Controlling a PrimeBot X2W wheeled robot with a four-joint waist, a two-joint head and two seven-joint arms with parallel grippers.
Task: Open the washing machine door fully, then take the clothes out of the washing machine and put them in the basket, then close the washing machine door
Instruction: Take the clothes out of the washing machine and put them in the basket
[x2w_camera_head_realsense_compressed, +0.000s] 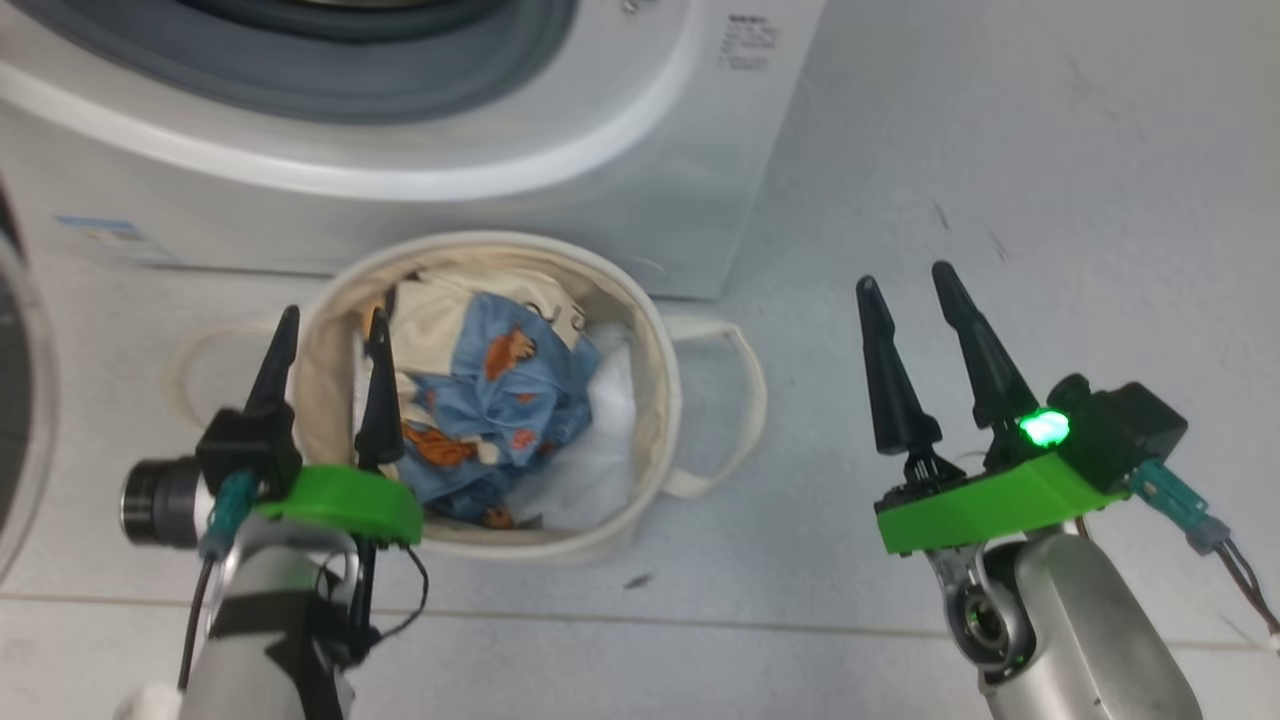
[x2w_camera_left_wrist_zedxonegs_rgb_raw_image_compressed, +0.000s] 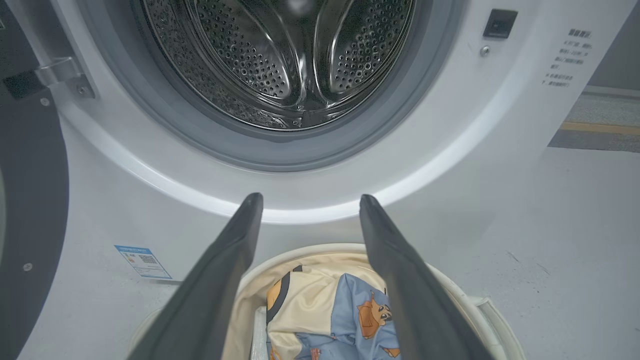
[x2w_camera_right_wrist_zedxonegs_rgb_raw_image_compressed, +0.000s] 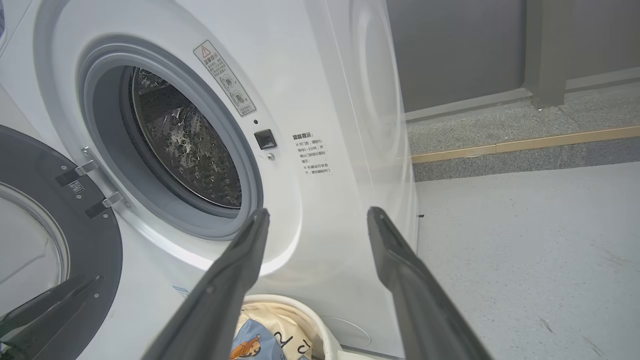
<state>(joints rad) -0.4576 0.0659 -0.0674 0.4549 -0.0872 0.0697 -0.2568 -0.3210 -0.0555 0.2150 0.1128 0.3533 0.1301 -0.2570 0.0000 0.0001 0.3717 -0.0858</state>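
Note:
The cream basket (x2w_camera_head_realsense_compressed: 660, 360) stands on the floor just before the white washing machine (x2w_camera_head_realsense_compressed: 560, 170). Light-blue clothes (x2w_camera_head_realsense_compressed: 500, 400) with orange prints and a cream piece lie inside it, also in the left wrist view as clothes (x2w_camera_left_wrist_zedxonegs_rgb_raw_image_compressed: 340, 310). The machine's steel drum (x2w_camera_left_wrist_zedxonegs_rgb_raw_image_compressed: 280, 55) looks bare. Its black-rimmed door (x2w_camera_right_wrist_zedxonegs_rgb_raw_image_compressed: 60, 260) is swung wide open on the left. My left gripper (x2w_camera_head_realsense_compressed: 330, 330) hangs open over the basket's left rim, holding nothing. My right gripper (x2w_camera_head_realsense_compressed: 905, 285) is open above bare floor, to the right of the basket.
A white sheet (x2w_camera_head_realsense_compressed: 600, 450) lies under the clothes in the basket. Grey floor (x2w_camera_head_realsense_compressed: 1000, 180) stretches to the right of the machine. A low step with a yellow edge strip (x2w_camera_right_wrist_zedxonegs_rgb_raw_image_compressed: 525, 142) and a dark wall stand beyond it.

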